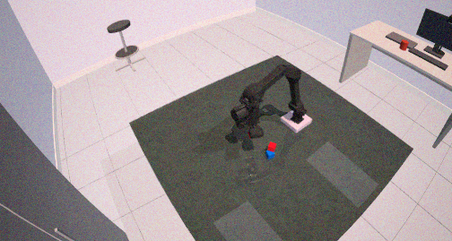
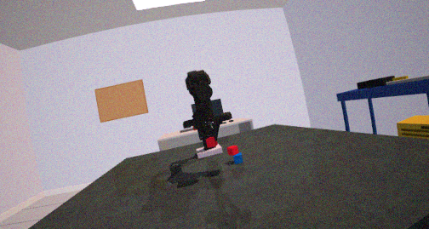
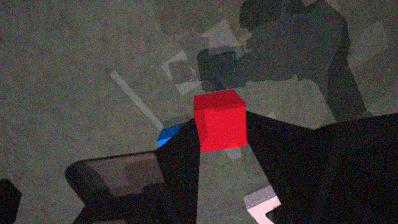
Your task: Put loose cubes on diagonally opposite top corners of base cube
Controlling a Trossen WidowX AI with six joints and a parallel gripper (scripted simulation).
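The blue base cube sits on the dark mat; part of it shows beside a finger in the wrist view. One red cube rests on top of it, shifted off its center toward one side. That cube is hidden in the wrist view. My gripper is shut on the other red cube, which is held between the fingertips, raised and to one side of the blue cube. In the top view the arm hides most of the held cube.
The arm stands on a white base plate behind the cubes. The dark mat carries lighter patches and arm shadows. A desk and a stool stand well away.
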